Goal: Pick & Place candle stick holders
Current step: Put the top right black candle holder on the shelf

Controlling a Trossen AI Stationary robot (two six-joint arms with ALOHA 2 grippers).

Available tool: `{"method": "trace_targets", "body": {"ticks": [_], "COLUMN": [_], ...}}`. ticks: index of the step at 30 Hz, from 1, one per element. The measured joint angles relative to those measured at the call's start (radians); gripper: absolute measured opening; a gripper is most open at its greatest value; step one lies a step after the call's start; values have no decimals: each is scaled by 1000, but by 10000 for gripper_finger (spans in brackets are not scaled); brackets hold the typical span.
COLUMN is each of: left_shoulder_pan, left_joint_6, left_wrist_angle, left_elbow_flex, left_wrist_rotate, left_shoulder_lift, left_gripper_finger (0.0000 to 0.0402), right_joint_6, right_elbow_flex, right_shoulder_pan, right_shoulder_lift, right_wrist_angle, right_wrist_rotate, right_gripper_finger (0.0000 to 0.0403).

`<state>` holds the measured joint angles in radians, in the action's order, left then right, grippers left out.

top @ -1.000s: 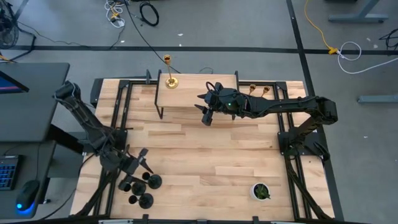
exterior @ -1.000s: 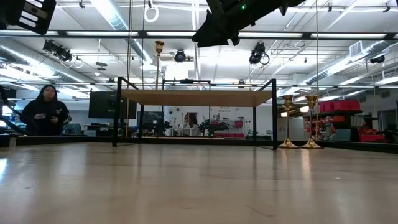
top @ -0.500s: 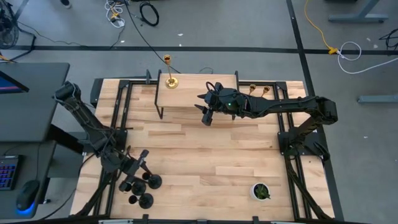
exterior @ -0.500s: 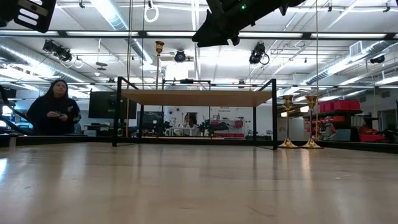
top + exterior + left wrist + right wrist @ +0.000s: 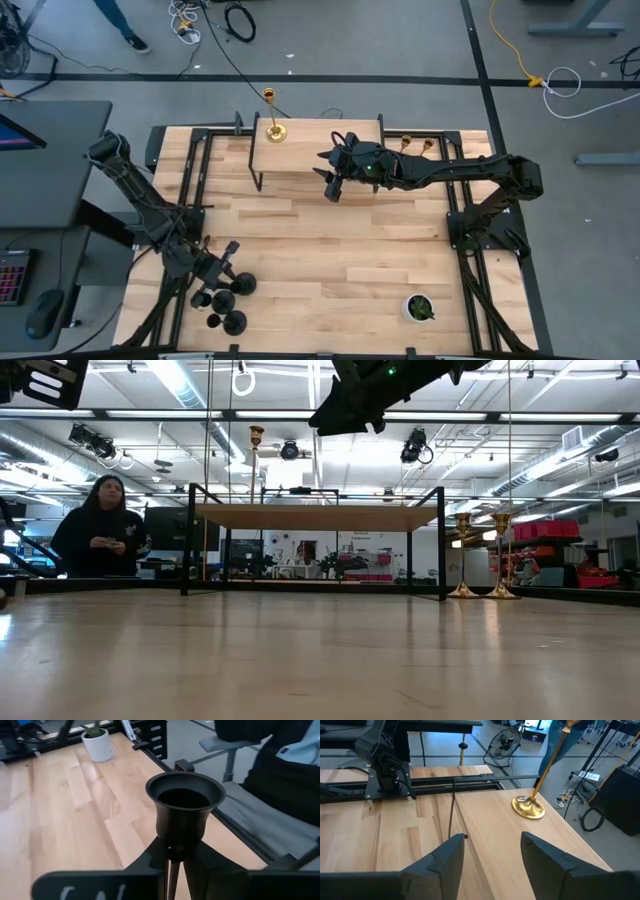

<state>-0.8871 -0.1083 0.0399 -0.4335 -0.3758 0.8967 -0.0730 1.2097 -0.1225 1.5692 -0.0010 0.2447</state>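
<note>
Three matte black candle stick holders (image 5: 228, 305) stand close together at the table's near left. My left gripper (image 5: 227, 260) is shut on one of them, and its cup (image 5: 185, 805) rises above the fingers in the left wrist view. One gold holder (image 5: 272, 128) stands on top of the wooden shelf (image 5: 330, 145) at the far side. Two more gold holders (image 5: 416, 145) rest on their bases on the table behind the shelf's right end. My right gripper (image 5: 333, 186) hovers open above the shelf's near edge and holds nothing. My left gripper pinches the thin stem (image 5: 172, 865) of the black holder between its two fingers, just below the cup. The fingers come from the table's left side, slanting a little downward, across the stem. The holder stays upright; its base (image 5: 243, 287) looks set on the table.
A small white pot with a green plant (image 5: 420, 307) stands at the near right. Black frame rails (image 5: 200, 160) run along the table's left and right sides. Bare wood lies between the shelf and the near edge. A person (image 5: 103, 540) stands beyond the table.
My left gripper has shut its fingers on the black holder's stem while staying nearly in place. The person behind the table has walked a little to the right in the low view.
</note>
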Motion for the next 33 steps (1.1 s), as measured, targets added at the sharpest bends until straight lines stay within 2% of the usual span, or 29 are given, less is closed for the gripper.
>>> {"method": "trace_targets", "body": {"ticks": [7, 10, 17, 24, 27, 30, 33], "left_shoulder_pan": [0, 0, 0, 0, 0, 11, 47], "left_joint_6": [0, 5, 16, 53, 89, 124, 151], "left_wrist_angle": [6, 7, 2, -11, -10, -33, -82], "left_elbow_flex": [0, 0, 0, 0, -1, -32, -92], "left_wrist_rotate": [-147, -175, -263, -398, -487, -549, -556], "left_shoulder_lift": [-12, -42, -154, -272, -330, -387, -421], "left_gripper_finger": [38, 36, 36, 36, 36, 36, 36], "right_joint_6": [0, 0, 0, 0, 0, 0, 0], "right_elbow_flex": [0, 0, 0, 0, 0, 0, 0], "right_shoulder_pan": [0, 0, 0, 0, 0, 0, 0], "right_shoulder_lift": [0, 0, 0, 0, 0, 0, 0], "right_wrist_angle": [0, 1, 1, 4, 11, 16, 27], "right_wrist_rotate": [0, 1, 1, 2, 2, 2, 2], "right_gripper_finger": [197, 197, 197, 197, 197, 197, 197]}}
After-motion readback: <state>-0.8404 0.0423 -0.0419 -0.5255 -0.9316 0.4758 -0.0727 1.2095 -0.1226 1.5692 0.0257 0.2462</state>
